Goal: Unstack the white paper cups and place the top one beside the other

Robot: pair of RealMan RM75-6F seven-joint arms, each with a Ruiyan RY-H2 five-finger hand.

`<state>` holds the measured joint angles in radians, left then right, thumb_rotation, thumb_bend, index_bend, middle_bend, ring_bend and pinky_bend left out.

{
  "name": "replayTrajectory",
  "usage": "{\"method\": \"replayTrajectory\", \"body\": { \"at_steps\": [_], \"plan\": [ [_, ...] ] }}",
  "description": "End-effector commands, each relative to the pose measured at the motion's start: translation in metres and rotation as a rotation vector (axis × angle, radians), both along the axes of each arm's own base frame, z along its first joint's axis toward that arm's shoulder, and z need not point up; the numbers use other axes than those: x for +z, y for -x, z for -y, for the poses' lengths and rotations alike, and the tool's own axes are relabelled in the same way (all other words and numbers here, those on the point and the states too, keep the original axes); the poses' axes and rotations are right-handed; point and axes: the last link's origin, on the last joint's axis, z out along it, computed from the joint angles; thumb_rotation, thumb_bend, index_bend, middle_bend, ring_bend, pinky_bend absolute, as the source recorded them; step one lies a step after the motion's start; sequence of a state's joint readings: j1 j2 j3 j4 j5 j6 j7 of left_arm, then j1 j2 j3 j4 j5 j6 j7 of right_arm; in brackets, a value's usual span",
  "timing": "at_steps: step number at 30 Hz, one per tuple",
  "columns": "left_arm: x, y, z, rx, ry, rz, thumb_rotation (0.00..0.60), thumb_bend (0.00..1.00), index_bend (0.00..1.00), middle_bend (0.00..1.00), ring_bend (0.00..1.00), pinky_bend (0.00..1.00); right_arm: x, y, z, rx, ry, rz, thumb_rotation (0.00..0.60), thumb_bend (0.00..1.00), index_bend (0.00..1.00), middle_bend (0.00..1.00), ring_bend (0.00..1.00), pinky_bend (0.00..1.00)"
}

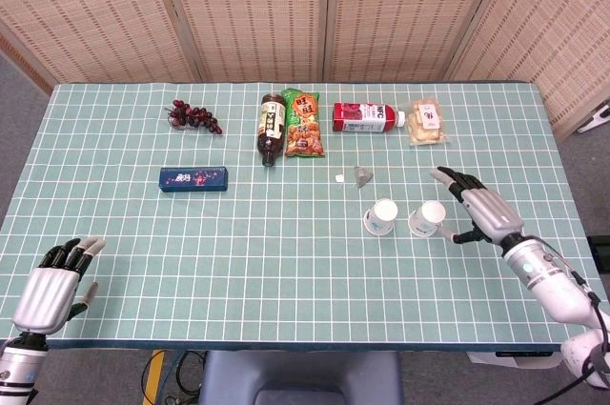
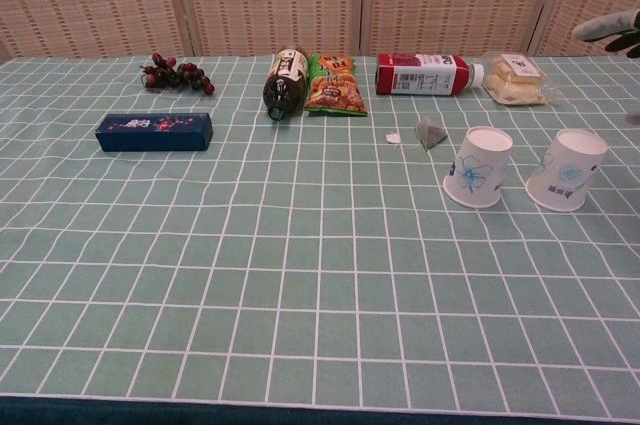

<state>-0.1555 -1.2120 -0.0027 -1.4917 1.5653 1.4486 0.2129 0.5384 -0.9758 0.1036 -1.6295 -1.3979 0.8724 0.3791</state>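
Two white paper cups with blue flower prints stand apart, both upside down, on the green checked table. One cup (image 1: 381,216) (image 2: 479,167) is on the left, the other cup (image 1: 428,219) (image 2: 567,169) a short way to its right. My right hand (image 1: 479,208) (image 2: 610,29) hovers just right of the second cup with fingers spread, touching nothing. My left hand (image 1: 55,282) hangs over the table's front left corner, fingers loosely apart and empty; the chest view does not show it.
Along the back lie grapes (image 1: 194,116), a dark bottle (image 1: 272,127), a snack bag (image 1: 304,124), a red-labelled bottle (image 1: 368,118) and a packet of bread (image 1: 425,123). A blue box (image 1: 194,179) sits mid-left. A small grey tea bag lies behind the cups.
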Motion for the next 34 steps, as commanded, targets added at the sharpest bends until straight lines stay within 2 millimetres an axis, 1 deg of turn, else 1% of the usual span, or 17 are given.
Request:
{"method": "replayTrajectory", "body": {
  "at_steps": [1, 4, 7, 10, 13, 17, 20, 27, 31, 34],
  "plan": [
    [0.000, 0.000, -0.001, 0.002, -0.001, 0.000, 0.600, 0.40, 0.20, 0.19, 0.15, 0.19, 0.015, 0.009, -0.040, 0.045, 0.078, -0.063, 0.600, 0.27, 0.00, 0.00, 0.00, 0.00],
    [0.000, 0.001, -0.002, 0.006, -0.001, 0.002, 0.600, 0.40, 0.20, 0.19, 0.15, 0.19, 0.017, 0.024, -0.062, 0.062, 0.154, -0.098, 0.600, 0.27, 0.00, 0.00, 0.00, 0.00],
    [0.000, 0.001, -0.004, 0.005, 0.000, 0.003, 0.600, 0.40, 0.20, 0.19, 0.15, 0.19, 0.009, 0.042, -0.085, 0.053, 0.206, -0.107, 0.600, 0.27, 0.00, 0.00, 0.00, 0.00],
    [-0.001, 0.002, -0.006, 0.008, 0.008, 0.006, 0.600, 0.40, 0.20, 0.19, 0.15, 0.19, -0.001, 0.056, -0.100, 0.036, 0.186, -0.092, 0.600, 0.27, 0.00, 0.00, 0.00, 0.00],
    [-0.002, 0.003, -0.007, 0.011, 0.015, 0.006, 0.600, 0.40, 0.20, 0.19, 0.15, 0.19, -0.006, 0.065, -0.108, 0.044, 0.219, -0.128, 0.600, 0.27, 0.00, 0.00, 0.00, 0.00],
    [-0.001, 0.004, -0.008, 0.015, 0.017, 0.011, 0.600, 0.40, 0.20, 0.19, 0.15, 0.19, -0.012, 0.071, -0.114, 0.035, 0.229, -0.109, 0.600, 0.27, 0.00, 0.00, 0.00, 0.00],
    [-0.001, 0.005, -0.009, 0.016, 0.017, 0.011, 0.600, 0.40, 0.20, 0.19, 0.15, 0.19, -0.011, 0.076, -0.115, 0.040, 0.248, -0.138, 0.600, 0.27, 0.00, 0.00, 0.00, 0.00],
    [0.001, 0.006, -0.009, 0.015, 0.014, 0.017, 0.600, 0.40, 0.20, 0.19, 0.15, 0.19, -0.011, 0.073, -0.118, 0.049, 0.286, -0.152, 0.600, 0.27, 0.00, 0.00, 0.00, 0.00],
    [0.004, 0.009, -0.011, 0.028, 0.009, 0.017, 0.600, 0.40, 0.20, 0.19, 0.15, 0.19, -0.013, 0.073, -0.115, 0.045, 0.282, -0.154, 0.600, 0.27, 0.00, 0.00, 0.00, 0.00],
    [0.004, 0.007, -0.008, 0.017, 0.008, 0.017, 0.600, 0.40, 0.20, 0.19, 0.15, 0.19, -0.016, 0.074, -0.113, 0.039, 0.271, -0.158, 0.600, 0.27, 0.00, 0.00, 0.00, 0.00]
  ]
}}
